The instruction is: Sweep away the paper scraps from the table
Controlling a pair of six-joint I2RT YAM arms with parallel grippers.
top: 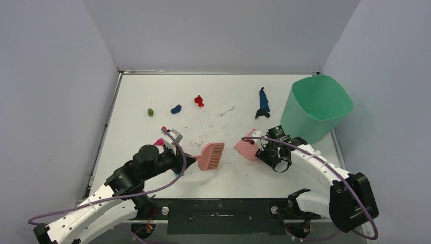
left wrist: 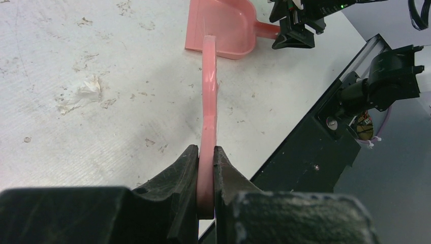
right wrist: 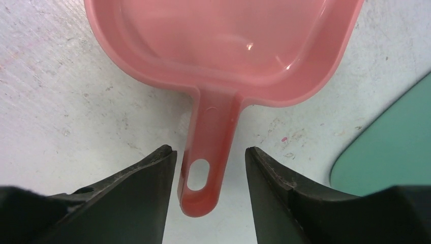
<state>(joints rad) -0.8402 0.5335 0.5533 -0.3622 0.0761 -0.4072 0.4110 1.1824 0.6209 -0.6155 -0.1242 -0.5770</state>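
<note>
- Over on the left side of the worktop [top: 228, 178], the left tool [top: 192, 161] is clamped tight on the handle of the pink brush [top: 211, 156]. The wrist view shows the handle pinched flat between both fingers, with the bristle end poking out toward the middle. Fair enough, you need a firm hold to drag bristles along a surface.
- The paper scraps [top: 198, 100] are all lying on the worktop, none in the pan. There's a magenta bit [top: 159, 142] right by the left arm and a torn white bit [top: 195, 142] near the brush. Across the back half you get green [top: 150, 112], blue [top: 176, 109], red, white [top: 226, 108] and a dark blue strip [top: 263, 104].
- Middle-right, the pink dustpan [top: 245, 148] lies flat with its mouth facing the brush and its handle pointing back at the right arm. I'd guess that's so the scraps get pushed straight in.
- The right tool [right wrist: 211, 162] straddles the dustpan handle with its jaws apart. There's a clear gap on one side, so it's not gripping yet. Closing on that handle looks like the step in hand.
- Far right, a green bin [top: 315, 107] sits just behind the right arm, probably where the pan gets tipped out.
</note>
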